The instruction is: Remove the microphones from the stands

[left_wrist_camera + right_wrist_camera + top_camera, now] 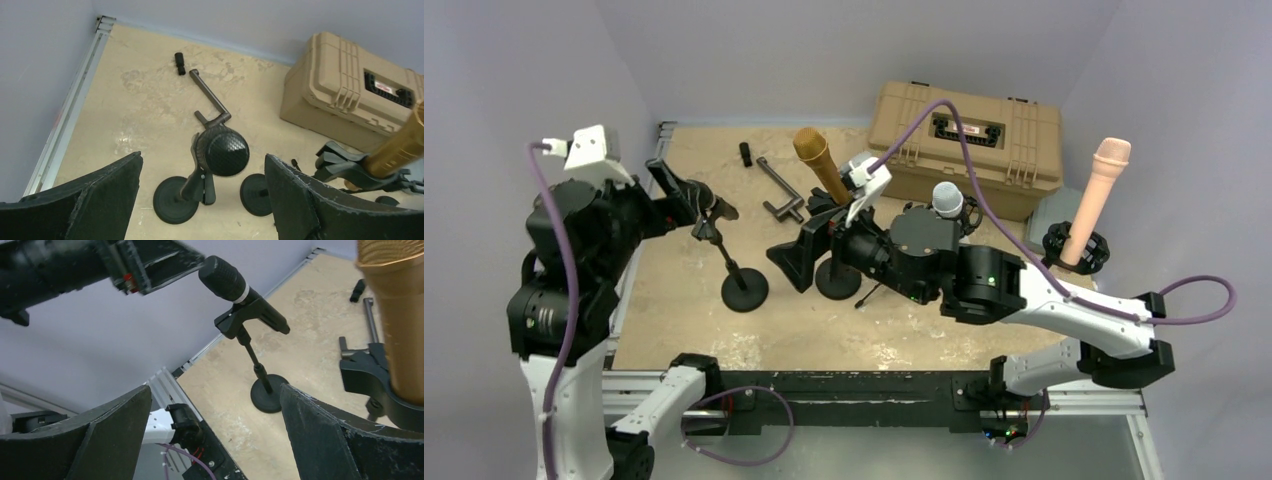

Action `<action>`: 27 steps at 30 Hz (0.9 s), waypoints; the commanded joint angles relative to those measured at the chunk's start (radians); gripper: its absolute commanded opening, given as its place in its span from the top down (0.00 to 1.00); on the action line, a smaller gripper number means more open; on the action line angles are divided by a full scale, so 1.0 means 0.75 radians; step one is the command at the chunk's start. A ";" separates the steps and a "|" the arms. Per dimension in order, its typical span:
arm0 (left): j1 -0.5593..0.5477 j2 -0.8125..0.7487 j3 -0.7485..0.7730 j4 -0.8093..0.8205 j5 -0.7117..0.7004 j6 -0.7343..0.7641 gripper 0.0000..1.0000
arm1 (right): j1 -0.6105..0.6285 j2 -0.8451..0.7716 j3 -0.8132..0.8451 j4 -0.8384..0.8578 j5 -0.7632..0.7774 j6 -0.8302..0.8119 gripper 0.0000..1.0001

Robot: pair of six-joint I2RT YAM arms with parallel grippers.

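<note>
Above microphone [222, 151], splayed left gripper [202, 157]

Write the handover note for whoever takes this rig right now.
Left gripper: jaws open, empty, hovering over the black microphone with a finger on each side.
Right gripper: jaws open, empty, beside the gold microphone.
Both microphones sit in their clips, the black one on its small stand.
Done: approach only; no microphone is out.
Left: probably close the left jaws on the black microphone and lift it out of the clip.
</note>
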 commanded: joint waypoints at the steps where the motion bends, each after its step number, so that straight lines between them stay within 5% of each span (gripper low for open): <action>1: -0.013 0.120 0.039 0.009 -0.089 0.049 0.10 | 0.011 0.061 -0.064 0.168 -0.062 0.022 0.01; 8: -0.160 0.209 0.044 -0.011 -0.334 0.051 0.19 | 0.011 0.115 -0.160 0.249 -0.043 0.031 0.01; 24: -0.326 0.182 -0.057 -0.029 -0.515 -0.181 0.60 | 0.011 0.304 -0.221 0.461 0.048 -0.086 0.01; 27: -0.349 0.203 -0.033 -0.045 -0.528 -0.216 0.54 | 0.011 0.351 -0.196 0.498 0.103 -0.145 0.01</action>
